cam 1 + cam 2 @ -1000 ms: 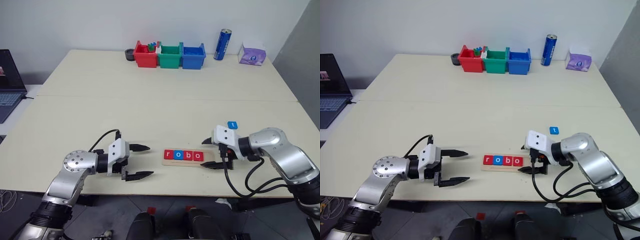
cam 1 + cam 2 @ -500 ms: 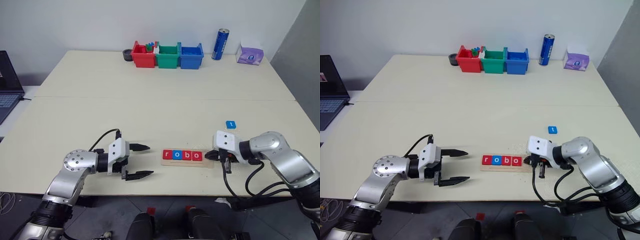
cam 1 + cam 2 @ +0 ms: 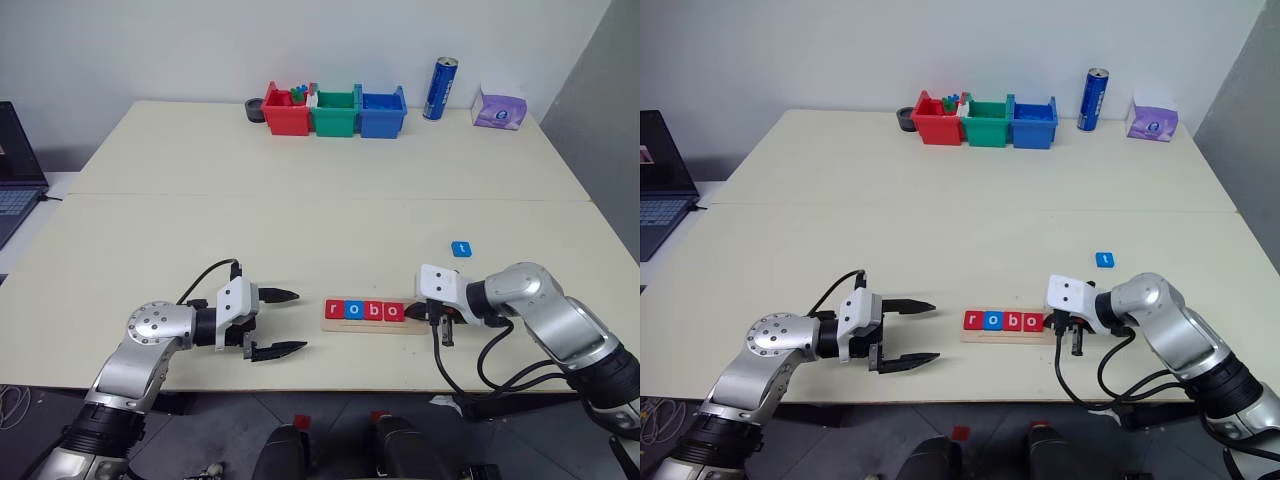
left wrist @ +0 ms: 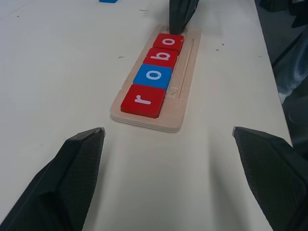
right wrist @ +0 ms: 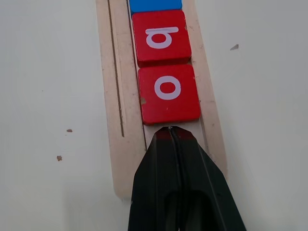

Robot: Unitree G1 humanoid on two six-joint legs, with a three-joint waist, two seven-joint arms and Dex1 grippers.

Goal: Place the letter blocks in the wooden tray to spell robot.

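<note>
The wooden tray lies near the table's front edge. It holds letter blocks in a row: red r, blue o, red b and red o. A blue t block lies flat on the table, behind and to the right of the tray. My right gripper is shut with nothing in it. Its tips rest in the tray's groove, right against the last red o. My left gripper stands wide open to the left of the tray, pointing at it, a short way off.
At the back of the table stand a red bin, a green bin and a blue bin. A blue can and a purple tissue pack are to their right. A laptop sits far left.
My right gripper has gone from open to shut, and its tips have dropped into the tray's right end against the last o. The left gripper has stayed still.
</note>
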